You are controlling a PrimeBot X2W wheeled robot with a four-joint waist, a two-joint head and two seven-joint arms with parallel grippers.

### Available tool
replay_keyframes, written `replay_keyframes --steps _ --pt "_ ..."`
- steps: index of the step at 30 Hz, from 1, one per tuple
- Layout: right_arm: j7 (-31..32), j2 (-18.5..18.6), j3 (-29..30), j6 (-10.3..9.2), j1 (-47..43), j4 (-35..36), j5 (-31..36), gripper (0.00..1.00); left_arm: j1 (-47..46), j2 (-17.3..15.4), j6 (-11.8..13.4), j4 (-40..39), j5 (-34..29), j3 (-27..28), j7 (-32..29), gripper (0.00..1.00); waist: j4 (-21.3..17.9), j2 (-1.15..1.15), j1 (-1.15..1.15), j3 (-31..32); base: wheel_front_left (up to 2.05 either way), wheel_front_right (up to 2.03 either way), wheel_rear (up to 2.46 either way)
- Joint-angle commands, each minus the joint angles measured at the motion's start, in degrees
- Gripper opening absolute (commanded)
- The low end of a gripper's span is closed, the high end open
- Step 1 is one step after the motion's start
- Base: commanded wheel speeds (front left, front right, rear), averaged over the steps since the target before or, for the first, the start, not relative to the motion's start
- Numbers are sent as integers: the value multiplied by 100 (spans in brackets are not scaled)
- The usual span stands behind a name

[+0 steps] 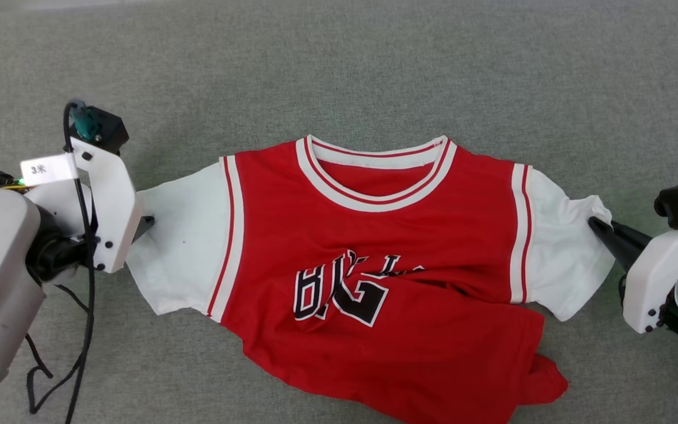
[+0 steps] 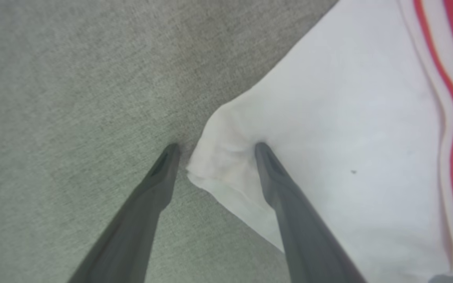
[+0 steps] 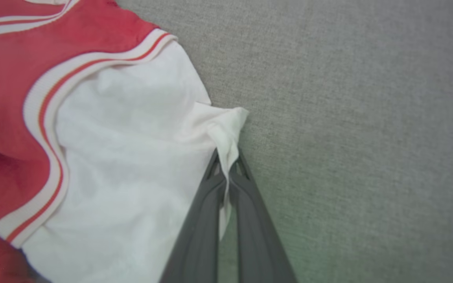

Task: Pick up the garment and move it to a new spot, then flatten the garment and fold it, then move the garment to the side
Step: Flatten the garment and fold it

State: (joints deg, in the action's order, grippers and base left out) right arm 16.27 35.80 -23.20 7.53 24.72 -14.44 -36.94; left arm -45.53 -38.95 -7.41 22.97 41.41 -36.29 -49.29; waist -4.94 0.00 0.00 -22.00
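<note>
The garment [image 1: 374,259], a red jersey with white sleeves and striped trim, lies front-up on grey cloth, its lower body wrinkled and its hem bunched at the lower right. My left gripper [image 2: 214,151] stands open at the left sleeve's edge [image 2: 226,165], one finger on the sleeve and the other on the cloth beside it. In the head view that gripper [image 1: 146,222] is mostly hidden by its white wrist. My right gripper [image 3: 226,159] is shut on the right sleeve's corner [image 3: 226,129], which is pinched into a fold; it shows in the head view too [image 1: 597,225].
Grey cloth surface [image 1: 339,70] spreads all around the garment. A black cable [image 1: 83,330] hangs from my left wrist down to the surface at the lower left.
</note>
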Motion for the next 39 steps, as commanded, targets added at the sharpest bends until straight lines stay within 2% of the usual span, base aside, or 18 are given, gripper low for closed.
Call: replay_keyframes --steps 1,8,9,10,14,24,29,34,39 --pt "9 -70 17 -9 91 33 27 0 43 27 1 141 101 -207 -131 100 -89 0 0 -135 0 0 0" --pt "19 -117 88 -9 133 66 93 0 267 -16 -4 281 571 -887 -431 100 -125 0 0 -212 0 0 0" --pt "22 -128 92 -9 131 74 104 0 306 -8 -8 302 639 -939 -392 39 -128 0 0 -216 0 0 0" --pt "22 -141 89 -9 135 80 113 0 336 2 -9 333 684 -985 -380 0 -126 0 0 -214 0 0 0" --pt "18 -155 47 -9 201 129 145 0 271 -77 -5 332 692 -1134 -62 0 -102 0 0 -126 0 0 0" --pt "-121 -55 304 -9 310 168 254 0 -354 -217 -1 59 338 -1057 1848 0 188 0 0 668 0 0 0" --pt "-212 10 484 -9 388 262 360 0 -435 -269 5 -197 128 -1011 2547 0 353 0 0 1099 0 0 0" --pt "-269 -6 759 -9 510 455 430 0 -553 -375 143 -673 -89 -883 2982 0 478 0 0 1434 0 0 0" --pt "-210 -54 1012 -9 739 738 552 0 -768 -499 399 -1278 -289 -663 3314 0 553 0 0 1619 0 0 0"
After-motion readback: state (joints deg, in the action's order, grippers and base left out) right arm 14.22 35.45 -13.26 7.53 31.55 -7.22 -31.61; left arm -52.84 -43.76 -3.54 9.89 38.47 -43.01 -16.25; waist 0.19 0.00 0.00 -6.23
